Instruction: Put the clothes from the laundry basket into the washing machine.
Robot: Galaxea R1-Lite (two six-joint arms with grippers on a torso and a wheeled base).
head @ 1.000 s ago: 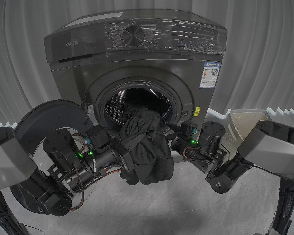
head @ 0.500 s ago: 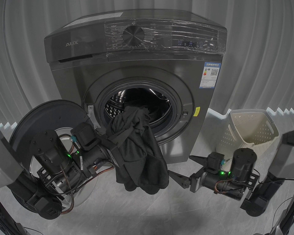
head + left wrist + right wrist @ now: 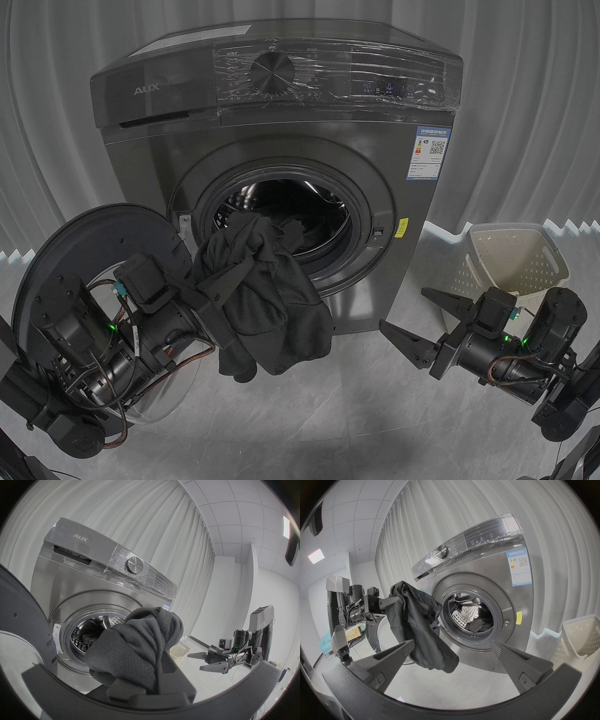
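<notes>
Up close, the left claw (image 3: 232, 280) is clamped tight on a black garment (image 3: 275, 306), the cloth hanging bunched above the floor (image 3: 350, 412), right at the mouth of the drum (image 3: 312, 203); the right claw (image 3: 405, 309) hangs low, jaws spread wide, holding nothing; behind it stands the laundry basket (image 3: 519, 256), beside the washing machine (image 3: 281, 134), whose door (image 3: 94, 237) is swung open; deep in the drum lies more dark clothing (image 3: 476, 625)
</notes>
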